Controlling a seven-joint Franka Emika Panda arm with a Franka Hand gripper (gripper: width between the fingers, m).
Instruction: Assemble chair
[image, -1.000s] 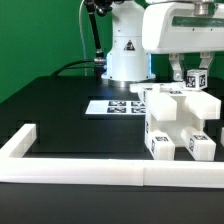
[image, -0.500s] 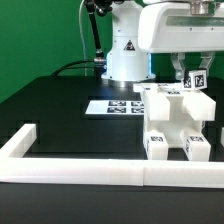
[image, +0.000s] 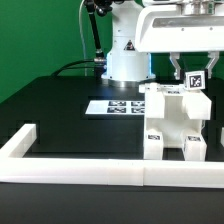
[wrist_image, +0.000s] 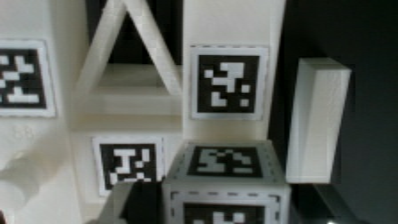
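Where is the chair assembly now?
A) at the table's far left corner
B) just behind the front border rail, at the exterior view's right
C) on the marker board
B: the chair is close behind the border rail, at the exterior view's right.

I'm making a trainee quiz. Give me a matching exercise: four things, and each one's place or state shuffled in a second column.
1 chair
2 marker board
3 border rail
4 claw

a lying flat, tags up
b shut on the chair's top
c low along the foreground
d standing at the exterior view's right

Pairs: 1d, 2a, 3c, 4b
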